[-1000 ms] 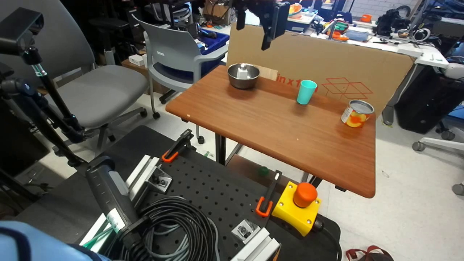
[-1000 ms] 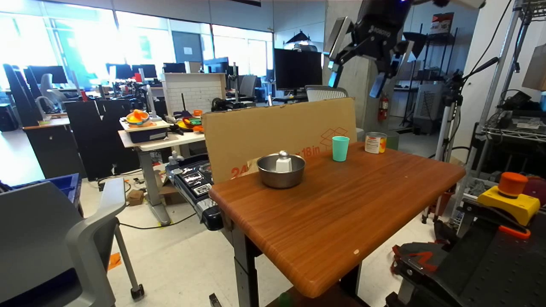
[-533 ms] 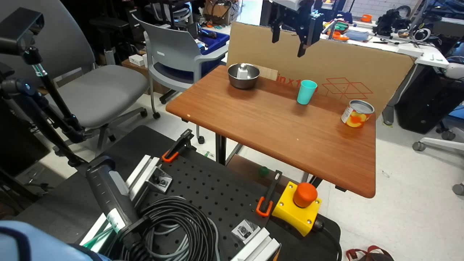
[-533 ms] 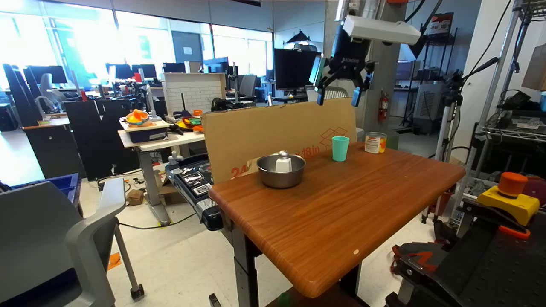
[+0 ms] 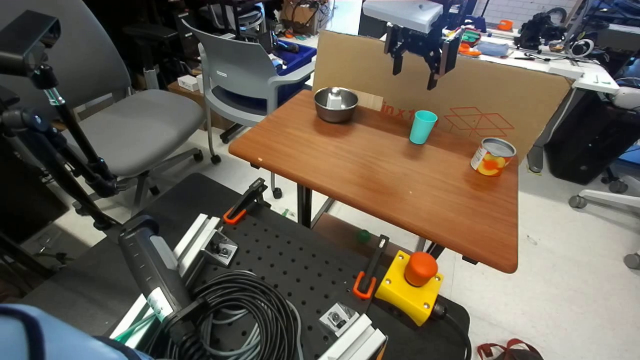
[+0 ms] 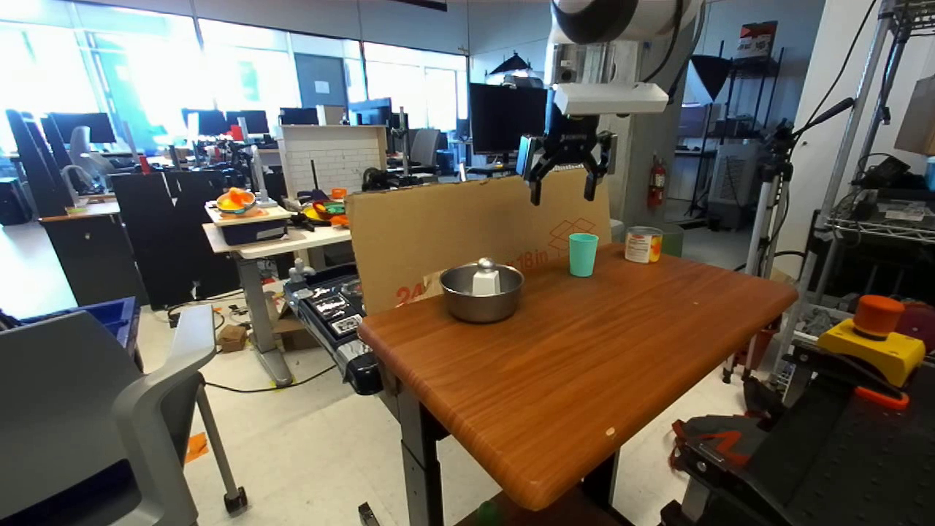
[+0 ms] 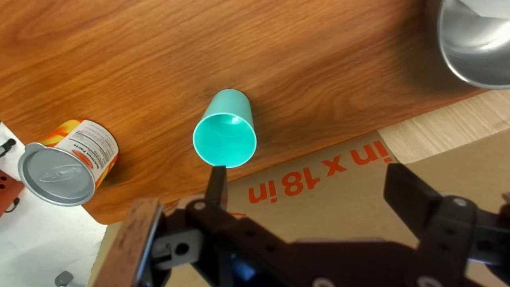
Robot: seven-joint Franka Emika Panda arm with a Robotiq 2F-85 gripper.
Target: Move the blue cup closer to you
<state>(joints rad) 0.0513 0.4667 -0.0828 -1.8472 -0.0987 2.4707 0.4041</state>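
Teal-blue, small, tapered plastic cup (image 7: 225, 129): standing upright on brown, wood-grained tabletop (image 5: 380, 177), near the edge along tan, flat cardboard sheet w/ red print (image 6: 471, 226). Main risk: tipping over, from too early lowering of black, two-fingered gripper (image 6: 562, 200), spread wide, higher than cup and pinching nothing. Reason: in wrist view, not centred btw fingertips (image 7: 217, 181), but nearer to one; prob. needs sideways correction first, otherwise could be hit on the rim. 2nd risk: squeezing too hard or too high, thus denting or slipping, esp. on prob. light, smooth wall. Look: single colour, slightly shiny, wide mouth upward, narrower foot, no contents visible inside. Further out: cardboard sheet, poss. to bump in descent, w/ little room behind; round metal can w/ orange-white label (image 5: 493, 159) on one side, round grey metal bowl (image 5: 336, 116) on the other, both apart from cup, prob. endangered only by wide swing.
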